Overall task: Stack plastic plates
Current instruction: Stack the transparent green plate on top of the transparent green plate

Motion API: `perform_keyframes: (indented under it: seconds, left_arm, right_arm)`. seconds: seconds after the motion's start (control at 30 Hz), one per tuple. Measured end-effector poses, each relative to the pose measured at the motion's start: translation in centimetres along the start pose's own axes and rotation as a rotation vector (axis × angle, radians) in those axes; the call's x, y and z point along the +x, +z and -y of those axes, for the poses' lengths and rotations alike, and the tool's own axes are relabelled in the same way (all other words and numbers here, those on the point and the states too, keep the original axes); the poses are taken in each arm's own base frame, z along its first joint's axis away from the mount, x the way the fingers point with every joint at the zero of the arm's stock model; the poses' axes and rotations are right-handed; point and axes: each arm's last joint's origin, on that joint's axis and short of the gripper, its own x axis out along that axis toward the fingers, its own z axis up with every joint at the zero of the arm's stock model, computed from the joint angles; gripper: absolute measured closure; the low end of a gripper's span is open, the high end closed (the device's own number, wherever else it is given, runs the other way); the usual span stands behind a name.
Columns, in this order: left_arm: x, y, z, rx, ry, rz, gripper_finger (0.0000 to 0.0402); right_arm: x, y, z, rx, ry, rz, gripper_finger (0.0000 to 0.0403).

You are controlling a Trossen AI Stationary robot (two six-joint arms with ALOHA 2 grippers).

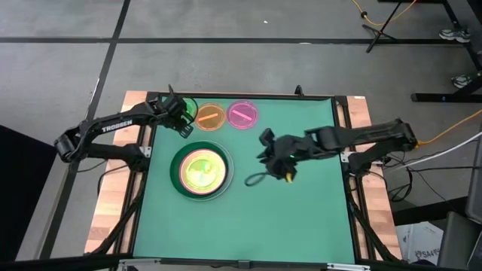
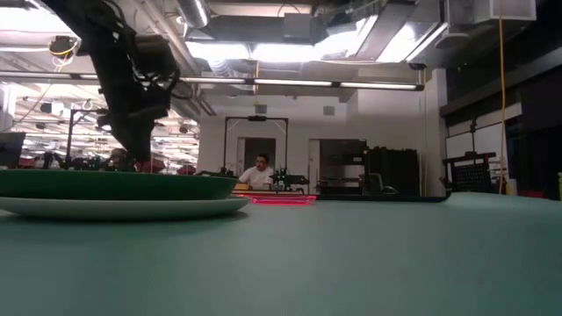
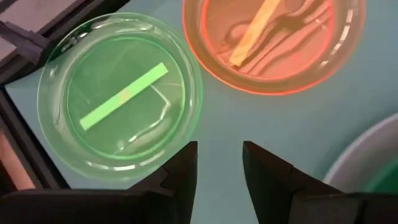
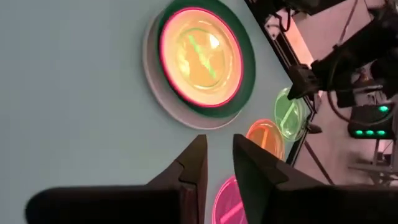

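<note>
The left gripper (image 3: 219, 163), narrowly parted and empty, hung above the small translucent green plastic plate (image 3: 119, 96) at the frame's upper left, likely to lift it next; the right gripper (image 4: 219, 157) was moving mid-frame, narrow and empty.

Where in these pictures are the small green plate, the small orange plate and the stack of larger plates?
small green plate (image 3: 118, 93): left wrist view, on its flat centre.
small orange plate (image 1: 210, 117): high view, on its middle.
stack of larger plates (image 1: 200, 171): high view, on the top plate's centre.

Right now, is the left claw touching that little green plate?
Apart. In the left wrist view the left gripper hovers with open, empty fingers, mat showing between them, short of the green plate's rim.
</note>
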Motion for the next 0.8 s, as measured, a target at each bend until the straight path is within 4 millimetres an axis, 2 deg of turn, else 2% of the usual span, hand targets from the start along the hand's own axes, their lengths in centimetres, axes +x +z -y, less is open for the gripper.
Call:
perform_keyframes:
  seconds: [0.2,0.37,0.6,0.8]
  left_arm:
    - [1.8,0.5,-0.6,0.021,-0.003,-0.05,0.028]
    - [2.7,0.5,-1.0,0.053,0.008,-0.084,0.028]
    - [3.7,0.7,-1.0,0.109,0.01,-0.101,0.028]
    - [4.8,1.0,-0.8,0.118,0.013,-0.11,0.028]
  right_arm:
    - [-4.1,-0.3,-1.7,0.026,0.006,-0.04,0.0331]
    - [-6.0,-1.4,-2.9,0.068,-0.041,-0.059,0.0331]
    - [-6.6,-4.3,-5.0,0.143,-0.105,-0.084,0.0331]
    - [-5.9,-6.5,-7.1,0.208,-0.149,-0.055,0.0331]
